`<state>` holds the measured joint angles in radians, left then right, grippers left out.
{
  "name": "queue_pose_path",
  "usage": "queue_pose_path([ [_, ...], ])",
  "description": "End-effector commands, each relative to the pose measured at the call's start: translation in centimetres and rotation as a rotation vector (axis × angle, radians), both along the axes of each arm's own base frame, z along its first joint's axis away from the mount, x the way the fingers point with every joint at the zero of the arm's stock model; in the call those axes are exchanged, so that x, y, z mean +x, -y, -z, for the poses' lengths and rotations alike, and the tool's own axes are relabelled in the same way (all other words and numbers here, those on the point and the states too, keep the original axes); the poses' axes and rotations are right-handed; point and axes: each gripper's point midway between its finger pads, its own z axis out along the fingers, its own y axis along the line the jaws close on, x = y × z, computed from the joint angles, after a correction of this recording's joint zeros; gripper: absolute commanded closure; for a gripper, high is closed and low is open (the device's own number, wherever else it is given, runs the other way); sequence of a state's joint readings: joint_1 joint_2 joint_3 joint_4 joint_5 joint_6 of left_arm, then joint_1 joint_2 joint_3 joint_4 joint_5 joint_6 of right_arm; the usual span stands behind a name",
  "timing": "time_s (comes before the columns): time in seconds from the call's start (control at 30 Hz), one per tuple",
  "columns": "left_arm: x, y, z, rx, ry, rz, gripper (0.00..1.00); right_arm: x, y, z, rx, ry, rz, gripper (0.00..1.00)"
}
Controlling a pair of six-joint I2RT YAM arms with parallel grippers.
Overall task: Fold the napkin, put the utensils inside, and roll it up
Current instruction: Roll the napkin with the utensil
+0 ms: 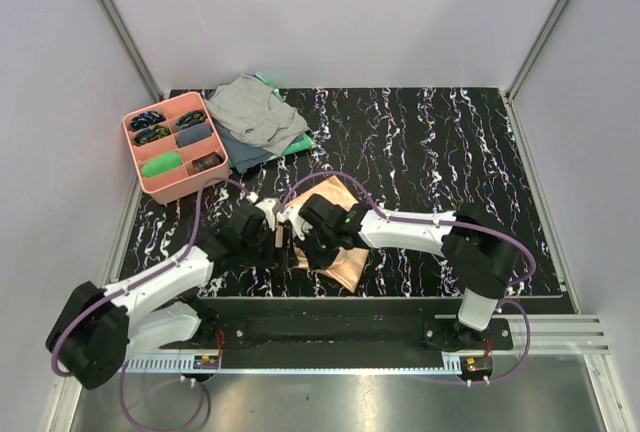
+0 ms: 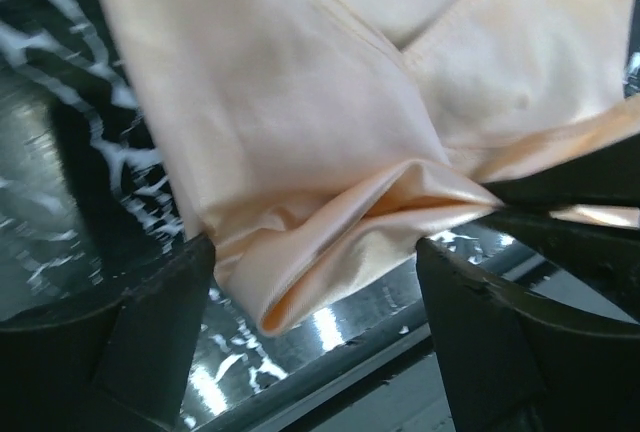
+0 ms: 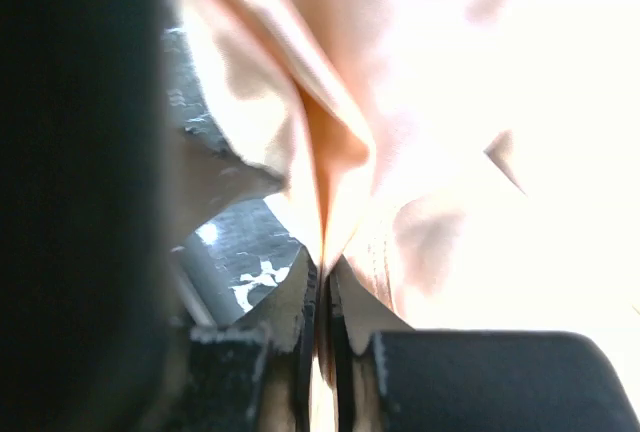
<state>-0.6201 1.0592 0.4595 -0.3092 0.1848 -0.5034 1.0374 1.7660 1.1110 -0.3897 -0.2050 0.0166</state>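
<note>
The peach-orange napkin lies bunched on the black marbled table near its front edge, with both grippers meeting at its left side. My right gripper is shut on a raised fold of the napkin, and the cloth runs down between its closed fingertips. My left gripper stands open, its fingers wide apart on either side of a loose hanging fold of the napkin without pinching it. The utensils are out of view.
A pink compartment tray with small items stands at the back left. Beside it lie a grey cloth, a dark cloth and a green cloth. A metal rail runs along the table's near edge just below the grippers.
</note>
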Motion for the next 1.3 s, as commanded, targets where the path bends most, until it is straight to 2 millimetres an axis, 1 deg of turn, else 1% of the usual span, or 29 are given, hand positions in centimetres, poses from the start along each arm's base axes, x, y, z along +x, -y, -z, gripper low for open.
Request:
queue_pose_path([
  [0.0,2.9,-0.2,-3.4,-0.059,0.176,-0.1,0.1,-2.4,3.3,2.8,-0.114,-0.22,0.003,1.0],
  [0.03,2.8,-0.3,-3.5,-0.063,0.184,-0.105,0.09,-2.6,3.2,2.7,-0.1,-0.245,-0.006,1.0],
  [0.1,2.8,-0.5,-3.9,-0.084,0.209,-0.114,0.01,-2.6,3.2,3.0,-0.098,-0.278,-0.006,1.0],
  [0.13,2.8,-0.4,-4.5,-0.105,0.234,-0.114,0.01,-2.5,3.2,2.9,-0.089,-0.293,-0.008,1.0],
  [0.2,2.6,-0.4,-4.6,-0.123,0.248,-0.113,0.01,-2.5,3.4,3.2,-0.092,-0.32,-0.002,1.0],
  [0.23,2.8,-0.2,-5.2,-0.149,0.275,-0.113,0.01,-2.4,3.4,3.2,-0.084,-0.336,0.0,1.0],
  [0.3,2.6,-0.2,-5.0,-0.161,0.281,-0.106,0.01,-2.4,3.4,3.4,-0.082,-0.354,0.004,1.0],
  [0.33,2.5,0.2,-5.1,-0.18,0.283,-0.092,0.01,-2.5,3.3,3.2,-0.068,-0.375,0.001,1.0],
  [0.43,2.1,0.8,-4.6,-0.188,0.255,-0.055,0.01,-2.4,3.2,3.2,-0.037,-0.413,-0.021,1.0],
  [0.47,2.1,0.7,-4.3,-0.181,0.249,-0.053,0.01,-1.9,3.2,3.0,-0.024,-0.426,-0.011,1.0],
  [0.5,2.1,0.7,-4.1,-0.173,0.246,-0.055,0.01,-2.1,3.2,3.0,-0.014,-0.453,-0.014,1.0],
  [0.6,2.1,0.7,-3.6,-0.164,0.232,-0.054,0.01,-1.9,3.2,2.9,0.004,-0.501,-0.004,1.0],
  [0.73,1.9,0.5,-2.2,-0.131,0.189,-0.057,0.01,-1.8,3.3,3.2,0.004,-0.537,0.002,1.0],
  [0.83,1.9,0.6,-2.1,-0.141,0.194,-0.056,0.01,-1.7,3.4,3.4,0.001,-0.556,0.007,1.0],
  [0.9,1.9,1.0,-2.2,-0.163,0.193,-0.052,0.05,-1.7,3.5,3.5,0.0,-0.572,0.011,1.0],
  [1.0,1.6,1.1,-1.6,-0.171,0.169,-0.049,0.11,-1.7,3.6,3.6,0.003,-0.596,0.016,1.0],
  [1.13,1.3,1.4,-1.0,-0.184,0.145,-0.05,0.17,-1.5,3.7,3.7,0.003,-0.618,0.021,1.0],
  [1.27,1.1,1.4,-0.2,-0.173,0.113,-0.054,0.29,-1.4,3.8,4.1,-0.002,-0.631,0.026,1.0],
])
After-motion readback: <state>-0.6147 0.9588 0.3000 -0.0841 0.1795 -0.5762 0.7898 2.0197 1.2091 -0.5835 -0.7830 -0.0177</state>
